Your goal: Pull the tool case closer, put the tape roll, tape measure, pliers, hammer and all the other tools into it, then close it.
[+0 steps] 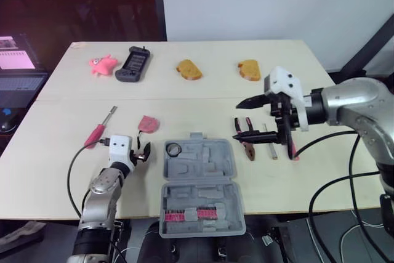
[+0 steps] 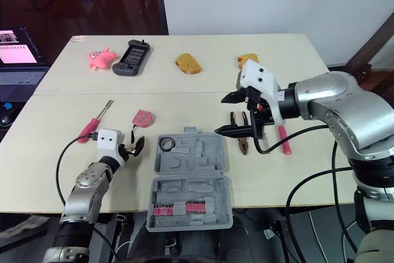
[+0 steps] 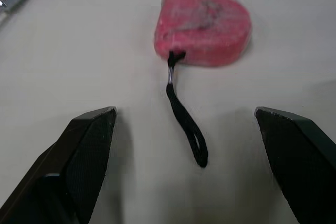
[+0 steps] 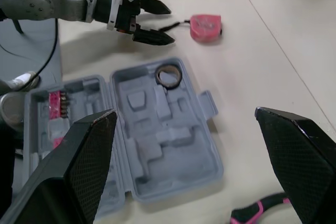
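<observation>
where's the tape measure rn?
The tape measure lies on the table on the robot's left, just beyond the open left gripper, between the screwdriver and the tool case.

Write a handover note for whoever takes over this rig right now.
Left gripper: open, empty, aimed at the tape measure just beyond it.
Right gripper: open, empty, above the pliers.
Case: open at the near table edge.
Done: tape roll is in the case.
Left: tape measure and screwdriver, left of the case; pliers and hammer, right of it; then close.
</observation>
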`<control>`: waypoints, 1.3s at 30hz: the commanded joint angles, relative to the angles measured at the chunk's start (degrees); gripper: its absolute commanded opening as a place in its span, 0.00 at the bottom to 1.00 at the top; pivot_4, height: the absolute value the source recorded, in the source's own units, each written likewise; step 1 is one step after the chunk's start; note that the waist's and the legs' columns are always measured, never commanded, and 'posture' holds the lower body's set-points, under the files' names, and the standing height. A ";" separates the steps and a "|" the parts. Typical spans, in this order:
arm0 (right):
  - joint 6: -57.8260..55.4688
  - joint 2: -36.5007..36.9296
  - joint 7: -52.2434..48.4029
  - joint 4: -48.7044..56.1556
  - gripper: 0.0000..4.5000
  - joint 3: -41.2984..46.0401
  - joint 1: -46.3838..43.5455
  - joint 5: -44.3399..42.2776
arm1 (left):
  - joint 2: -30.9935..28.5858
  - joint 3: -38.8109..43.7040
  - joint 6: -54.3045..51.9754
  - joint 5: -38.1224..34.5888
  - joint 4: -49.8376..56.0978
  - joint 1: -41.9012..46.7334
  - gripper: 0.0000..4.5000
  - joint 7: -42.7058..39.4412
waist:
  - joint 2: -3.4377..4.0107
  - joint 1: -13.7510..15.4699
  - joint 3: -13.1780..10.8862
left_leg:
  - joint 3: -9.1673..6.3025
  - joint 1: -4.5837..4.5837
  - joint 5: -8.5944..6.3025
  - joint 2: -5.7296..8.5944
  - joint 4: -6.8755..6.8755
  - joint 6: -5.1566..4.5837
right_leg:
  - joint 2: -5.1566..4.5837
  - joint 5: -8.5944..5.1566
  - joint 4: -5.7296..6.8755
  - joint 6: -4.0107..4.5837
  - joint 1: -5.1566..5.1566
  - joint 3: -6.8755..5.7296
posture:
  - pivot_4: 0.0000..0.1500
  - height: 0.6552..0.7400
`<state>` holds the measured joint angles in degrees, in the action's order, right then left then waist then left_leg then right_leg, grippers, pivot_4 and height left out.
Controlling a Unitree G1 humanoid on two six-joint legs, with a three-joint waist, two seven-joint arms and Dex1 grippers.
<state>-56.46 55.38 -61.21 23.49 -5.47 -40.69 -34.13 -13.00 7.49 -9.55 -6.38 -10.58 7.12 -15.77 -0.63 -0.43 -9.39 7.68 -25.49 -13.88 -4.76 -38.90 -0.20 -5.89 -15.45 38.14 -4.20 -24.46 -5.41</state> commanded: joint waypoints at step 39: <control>2.76 -0.40 -2.35 1.07 1.00 -1.62 0.59 0.07 | 1.57 -0.75 0.14 -3.79 26.92 -32.10 0.01 -1.96 | 0.01 -0.33 -0.01 | 0.01 0.00 -0.12 -0.11 -0.01 -0.12 | -0.12 -0.14 -0.14 0.22 -0.21 0.05 | 1.00 0.75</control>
<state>-54.34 55.00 -62.65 23.75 -7.86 -38.96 -33.08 -11.78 6.39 -9.40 -9.69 13.49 -21.53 -18.20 -0.62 -0.76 -9.40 7.69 -25.49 -14.01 -4.87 -38.91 -0.32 -6.02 -15.60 37.96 -3.98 -24.69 -5.35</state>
